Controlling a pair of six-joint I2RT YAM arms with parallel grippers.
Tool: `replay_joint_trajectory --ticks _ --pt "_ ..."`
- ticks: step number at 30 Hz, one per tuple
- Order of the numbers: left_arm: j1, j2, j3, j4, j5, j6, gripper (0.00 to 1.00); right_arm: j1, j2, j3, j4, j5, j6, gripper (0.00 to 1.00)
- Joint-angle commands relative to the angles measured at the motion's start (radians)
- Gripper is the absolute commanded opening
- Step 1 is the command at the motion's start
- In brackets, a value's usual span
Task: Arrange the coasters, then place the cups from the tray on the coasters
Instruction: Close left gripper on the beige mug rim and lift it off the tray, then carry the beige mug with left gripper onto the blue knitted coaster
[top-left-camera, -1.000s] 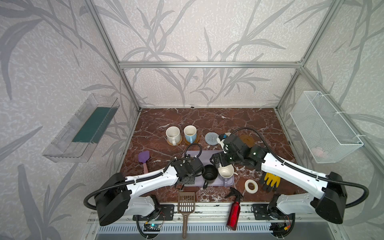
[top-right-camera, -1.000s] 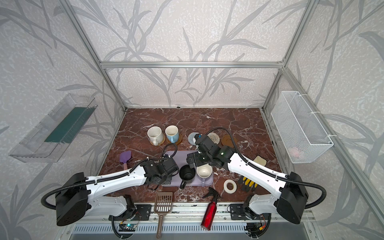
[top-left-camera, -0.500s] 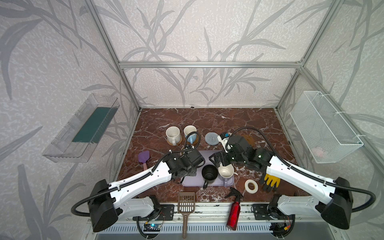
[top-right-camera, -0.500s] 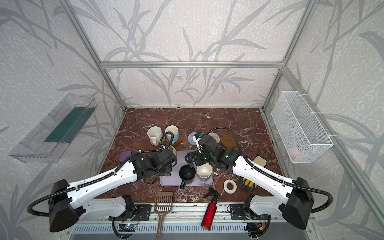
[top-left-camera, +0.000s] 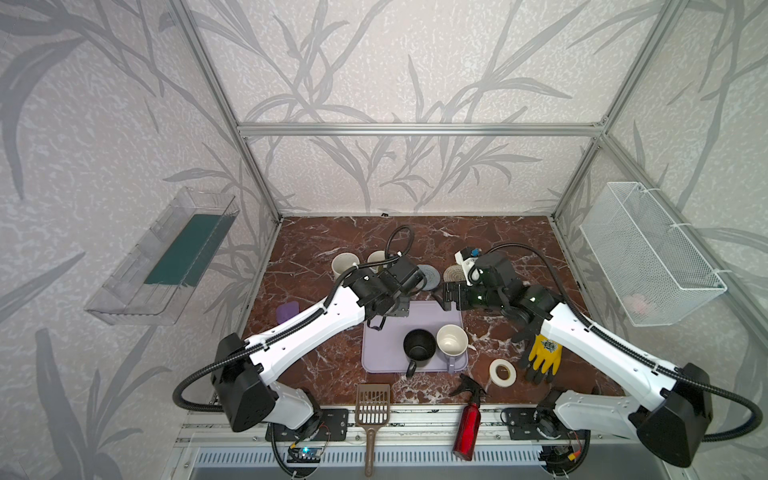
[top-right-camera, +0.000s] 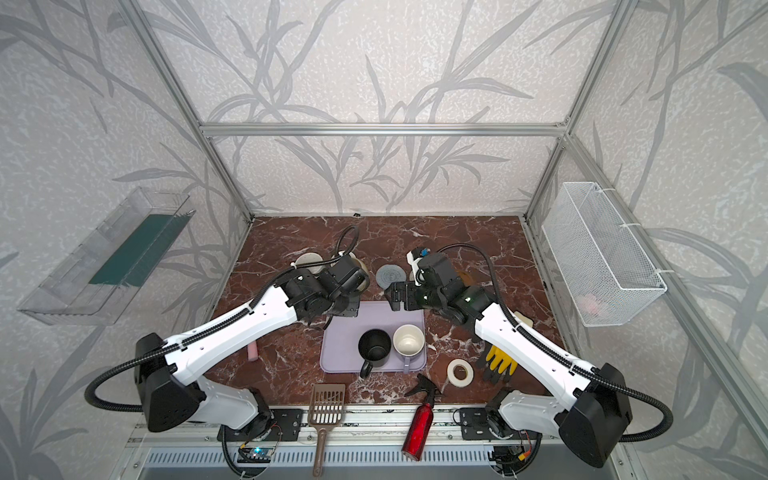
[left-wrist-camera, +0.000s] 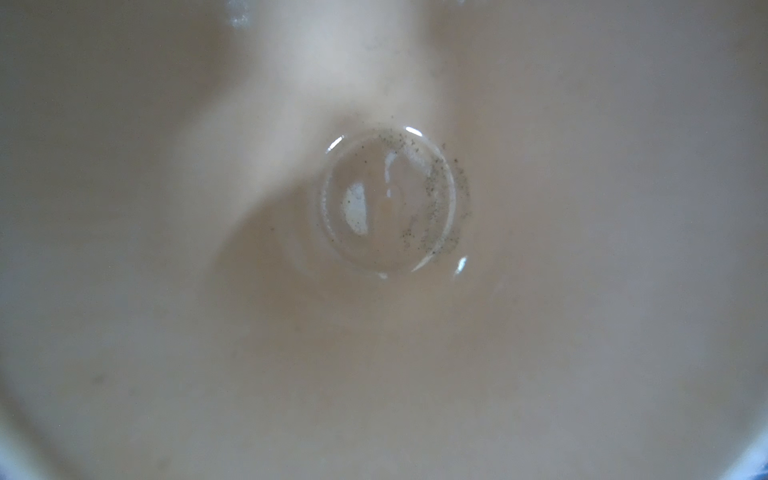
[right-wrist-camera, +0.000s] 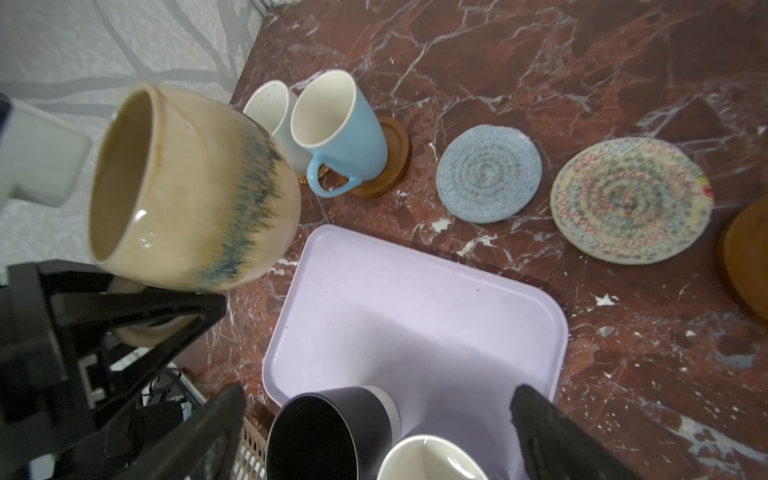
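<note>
My left gripper (top-left-camera: 395, 291) is shut on the handle of the squat cream-yellow cup (right-wrist-camera: 187, 187) and holds it off the table by the tray's far left corner. That cup's inside fills the left wrist view. My right gripper (top-left-camera: 451, 296) hangs open over the far edge of the lavender tray (top-left-camera: 386, 332). The black cup (top-left-camera: 419, 345) and the lavender cup (top-left-camera: 452, 340) stand on the tray. A white speckled cup (right-wrist-camera: 268, 104) stands beside the light blue cup (right-wrist-camera: 345, 129), which sits on an amber coaster (right-wrist-camera: 395, 149). The grey-blue coaster (right-wrist-camera: 488, 172), cream spiral coaster (right-wrist-camera: 631, 199) and second amber coaster (right-wrist-camera: 748, 257) lie bare.
A white tape roll (top-left-camera: 502, 372) and a yellow glove (top-left-camera: 544, 353) lie right of the tray. A red spray bottle (top-left-camera: 467, 424) and a brown scoop (top-left-camera: 372, 411) lie at the front edge. A wire basket (top-left-camera: 648, 253) hangs on the right wall.
My left gripper has moved from the tray's left side toward the back with the cream-yellow cup. My right gripper has moved a little toward the back, still open.
</note>
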Motion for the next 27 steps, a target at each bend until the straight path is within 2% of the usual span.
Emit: replay_joint_trajectory --ticks 1,11,15,27 --pt "0.019 0.061 0.133 -0.012 -0.024 0.06 0.0 -0.031 -0.026 0.053 -0.015 -0.029 0.004 0.99" --pt "0.042 0.287 0.344 -0.021 -0.019 0.068 0.0 -0.183 0.014 0.076 -0.021 -0.12 0.026 0.99" --pt "0.046 0.364 0.415 -0.027 -0.076 0.054 0.0 -0.211 0.027 0.062 0.027 -0.146 0.035 0.99" --pt "0.076 0.616 0.598 -0.041 -0.024 -0.009 0.0 -0.253 0.061 0.017 0.069 -0.165 0.012 0.99"
